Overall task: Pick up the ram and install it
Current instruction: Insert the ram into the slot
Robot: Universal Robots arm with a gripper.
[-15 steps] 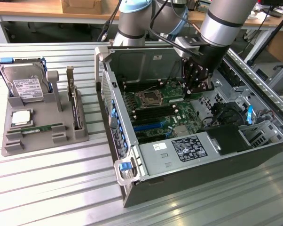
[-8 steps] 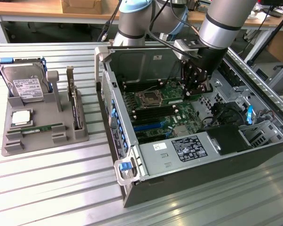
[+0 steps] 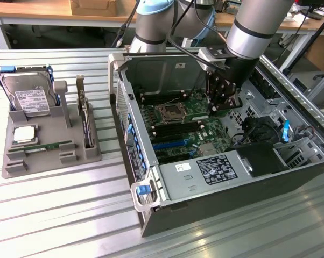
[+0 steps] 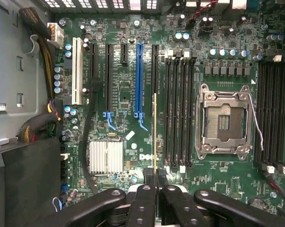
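1. On the exterior view's left, a grey plastic tray [image 3: 14, 164] holds a spare green memory stick [image 3: 49, 146] standing on its long edge.
2. Rightward, inside the open metal computer case [image 3: 205, 188], the black hand [image 3: 225, 102] is clamped on the ram [image 4: 155, 137], a thin green board held edge-on just beside the black memory slots [image 4: 178, 109].

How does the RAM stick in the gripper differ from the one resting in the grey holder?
The held RAM stick hangs above the motherboard, beside the black memory slots; the spare RAM stick sits outside the computer case. The held RAM stick is clamped by the gripper; the spare RAM stick rests in the grey holder. Both are long and thin.
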